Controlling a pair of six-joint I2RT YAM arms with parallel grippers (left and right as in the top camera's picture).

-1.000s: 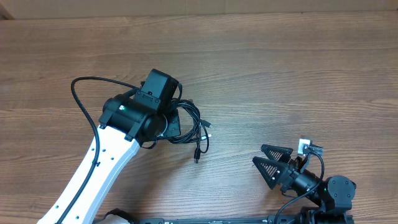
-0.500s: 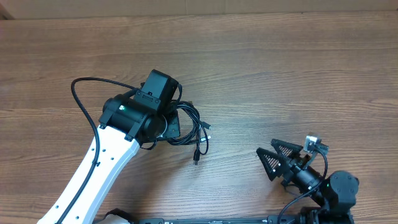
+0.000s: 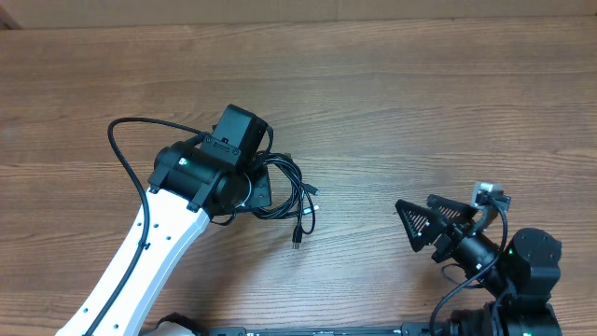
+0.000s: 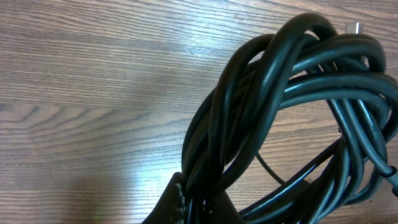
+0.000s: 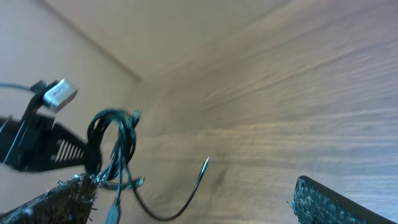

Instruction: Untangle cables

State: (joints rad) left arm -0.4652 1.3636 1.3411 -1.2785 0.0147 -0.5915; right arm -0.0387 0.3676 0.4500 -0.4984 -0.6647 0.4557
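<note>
1. Surface: brown wood-grain table (image 3: 420, 112); a strip of beige wall shows beyond it.
2. Count: two arms; one bundle of black cables (image 3: 291, 191), left of centre, strand count unclear.
3. Left gripper (image 4: 198, 208): pressed together, pinching the cables.
4. Right gripper (image 3: 431, 219): spread wide at near right, well apart from the bundle.

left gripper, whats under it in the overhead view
The cables, a black looped bundle, poke out beside it over the table. The left gripper pinches them; the overhead view hides that spot beneath the wrist.

Robot lab: two arms (image 3: 168, 233) at wooden table (image 3: 420, 93).
</note>
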